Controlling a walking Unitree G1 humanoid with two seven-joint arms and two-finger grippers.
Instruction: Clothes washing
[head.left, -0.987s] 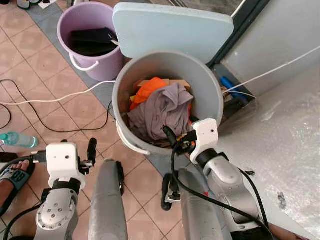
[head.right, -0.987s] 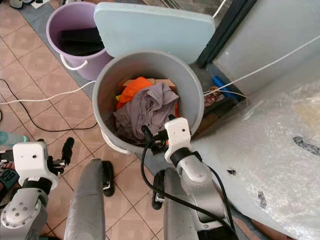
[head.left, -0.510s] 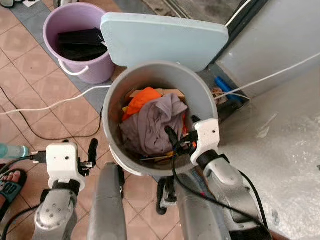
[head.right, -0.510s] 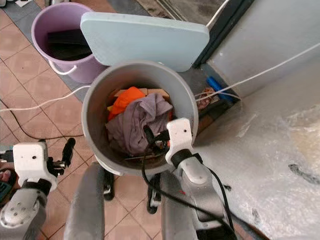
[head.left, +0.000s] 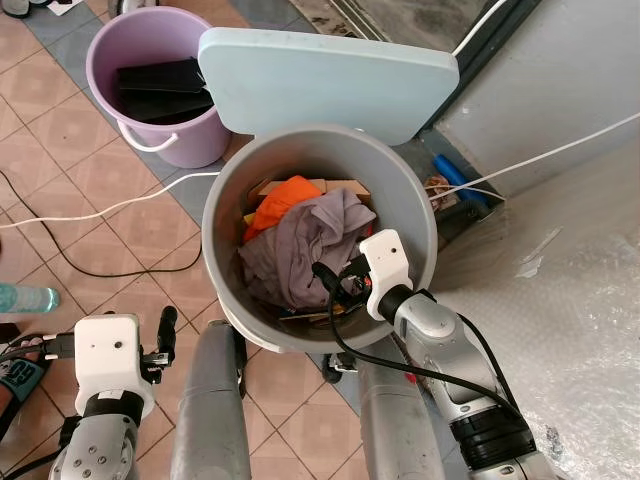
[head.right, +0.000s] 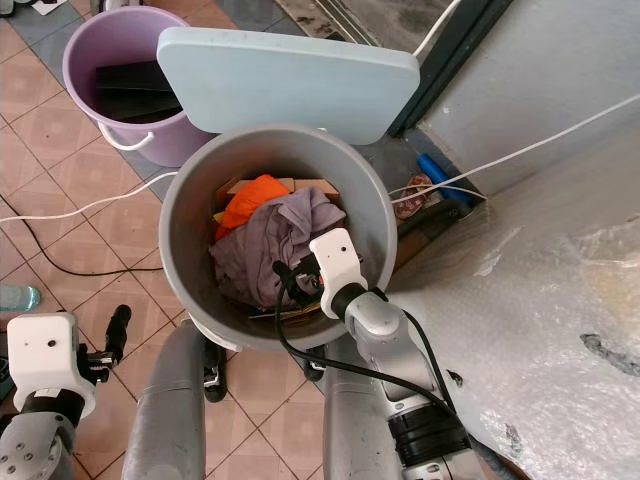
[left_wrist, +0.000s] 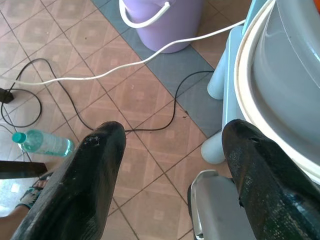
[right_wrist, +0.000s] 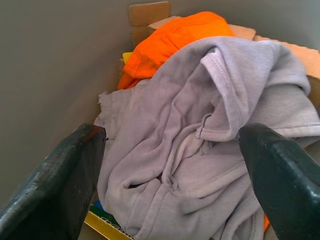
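Grey bin (head.left: 225, 215), holding a grey garment (head.left: 300, 245) heaped over an orange one (head.left: 283, 195). Right claw (right_wrist: 172, 165) inside the bin, fingers spread wide, gripping nothing; grey garment directly between and ahead of them, orange one beyond. Left claw (left_wrist: 172, 165) low outside the bin, fingers wide apart and empty; tiled floor (left_wrist: 125, 95) and white cable (left_wrist: 135, 62) ahead, purple bucket (head.left: 160, 80) farther off.

Grey bucket (head.left: 225, 200): lower contents buried under the grey garment (head.left: 305, 235); cardboard (right_wrist: 150, 12) mostly covered by orange cloth (head.left: 285, 195).
Purple bucket (head.left: 160, 130): dark item inside, perhaps fabric.
Water bottle (head.left: 25, 298): cut off at the frame edge.
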